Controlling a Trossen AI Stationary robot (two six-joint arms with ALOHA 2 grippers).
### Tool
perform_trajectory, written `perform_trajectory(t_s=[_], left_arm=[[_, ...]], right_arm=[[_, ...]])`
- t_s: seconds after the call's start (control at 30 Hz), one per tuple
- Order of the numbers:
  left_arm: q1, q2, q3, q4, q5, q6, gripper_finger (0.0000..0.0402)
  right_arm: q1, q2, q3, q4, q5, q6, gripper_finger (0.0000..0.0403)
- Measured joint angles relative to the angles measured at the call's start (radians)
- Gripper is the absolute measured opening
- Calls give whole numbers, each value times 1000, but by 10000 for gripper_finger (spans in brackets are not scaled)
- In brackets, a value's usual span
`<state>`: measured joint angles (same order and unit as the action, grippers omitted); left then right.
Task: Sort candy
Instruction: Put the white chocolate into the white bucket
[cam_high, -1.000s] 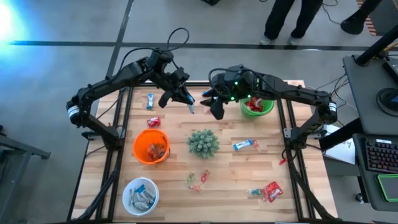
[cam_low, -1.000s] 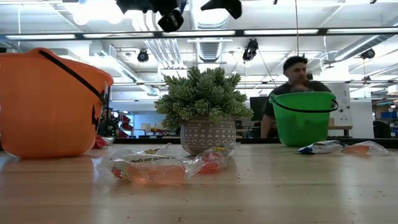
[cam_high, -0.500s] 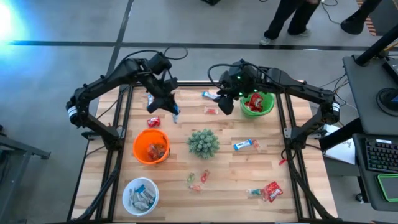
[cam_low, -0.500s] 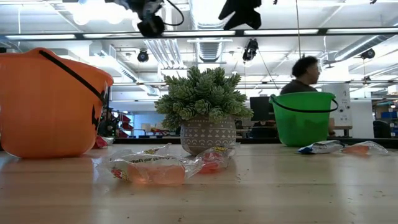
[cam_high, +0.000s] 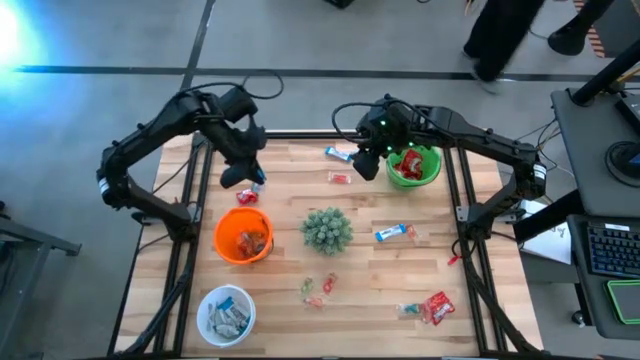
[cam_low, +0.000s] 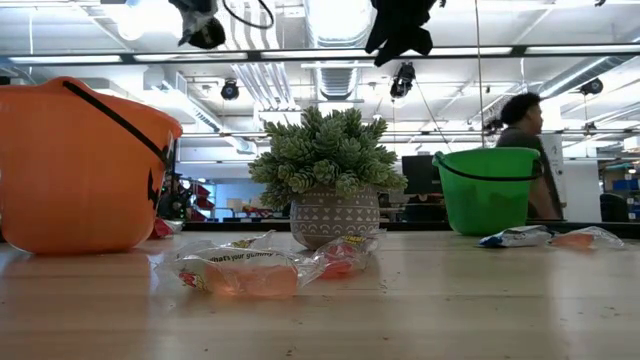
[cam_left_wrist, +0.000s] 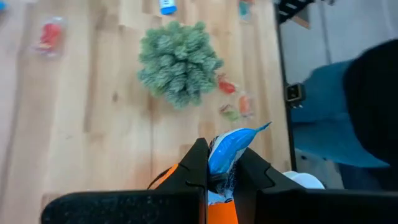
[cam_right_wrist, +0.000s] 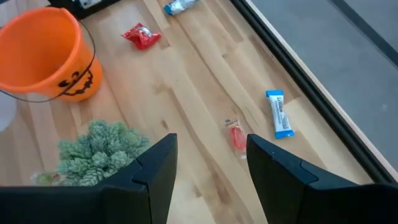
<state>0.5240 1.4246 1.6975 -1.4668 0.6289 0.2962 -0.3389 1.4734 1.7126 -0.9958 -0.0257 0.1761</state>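
- Since the earlier high view, the left gripper (cam_high: 252, 180) had travelled from the table's far middle toward the left side, ending beyond the orange bucket (cam_high: 243, 236); the right gripper (cam_high: 363, 165) had drawn back toward the green bucket (cam_high: 414, 168).
- Left gripper, fingers pressed together on a blue-and-white candy bar (cam_left_wrist: 229, 151), seen between its fingers in the left wrist view, beyond the orange bucket's rim.
- Right gripper, fingers spread and holding nothing, hanging over the far edge of the table (cam_high: 380, 280) just beside the green bucket; a blue bar (cam_right_wrist: 279, 114) and a small red piece (cam_right_wrist: 237, 136) lay on the wood below it.
- Remaining candy on the table: a red packet (cam_high: 247, 195) near the orange bucket, a blue-and-white bar (cam_high: 394, 233) right of the potted plant (cam_high: 327, 229), small green and pink pieces (cam_high: 318, 289) in front of the plant, red packets (cam_high: 434, 307) near the front right.
- White bowl (cam_high: 226, 313) at the front left, holding wrapped bars.
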Motion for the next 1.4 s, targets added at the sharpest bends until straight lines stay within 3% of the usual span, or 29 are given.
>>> perform_trajectory(t_s=[0.3,0.53,0.97,1.23,1.4], left_arm=[[-72,-141,-26,7,-176,-210,10],[-216,-205,-29,36,-293,-421,10],[-669,-227,-59,22,-615,-984,10],[-922,-223,-215,31,-663,-1271,10],[-1062,-211,-306,162,-665,-1394,10]], right_arm=[[0,0,0,0,0,0,183],[0,0,0,0,1,-3,183],[0,0,0,-61,-1,-5,183],[0,-8,-1,-99,-4,-1,183],[0,-17,-1,-102,-5,51,183]])
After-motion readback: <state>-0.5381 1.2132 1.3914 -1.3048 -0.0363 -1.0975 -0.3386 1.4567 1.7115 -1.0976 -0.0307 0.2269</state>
